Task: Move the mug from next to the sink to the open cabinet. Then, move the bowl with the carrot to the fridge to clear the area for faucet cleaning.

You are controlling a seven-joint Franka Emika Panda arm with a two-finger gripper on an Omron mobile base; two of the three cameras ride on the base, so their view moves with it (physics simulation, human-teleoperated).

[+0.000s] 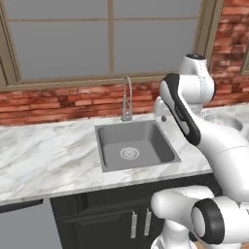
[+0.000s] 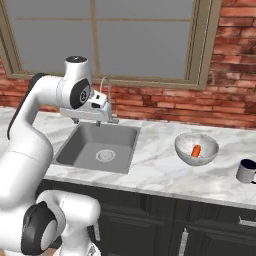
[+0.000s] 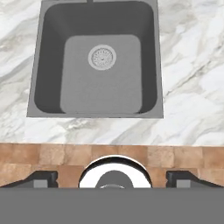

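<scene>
The hand [image 3: 112,179] hangs above the front edge of the marble bench [image 3: 192,78], looking straight down; its two dark fingertips [image 3: 41,178] stand far apart at the bottom of the hand view, at about 7 and 5 o'clock, with nothing between them, so the hand is wide open and holds nothing. In that view the grey sink [image 3: 96,61] lies at 12 o'clock from the fingertips, its round metal drain [image 3: 102,57] near the middle of the basin floor. In the right base view the hand [image 2: 97,111] only overlaps the back rim of the sink [image 2: 97,145], being well short of the slim silver faucet [image 2: 106,87], which rises at the basin's 12 o'clock edge against the brick wall [image 2: 165,102]. The marbled bowl [image 2: 197,149] stands on the bench at 3 o'clock from the sink, well apart from it, with the orange carrot [image 2: 196,150] lying inside it. The light grey mug with a dark blue inside stands on the bench at about 4 o'clock from the bowl, near the picture's right edge, apart from the bowl. In the left base view the faucet [image 1: 127,99] stands at the 12 o'clock rim of the sink [image 1: 133,146], and the arm's white links cover the bench to the right of the basin.
</scene>
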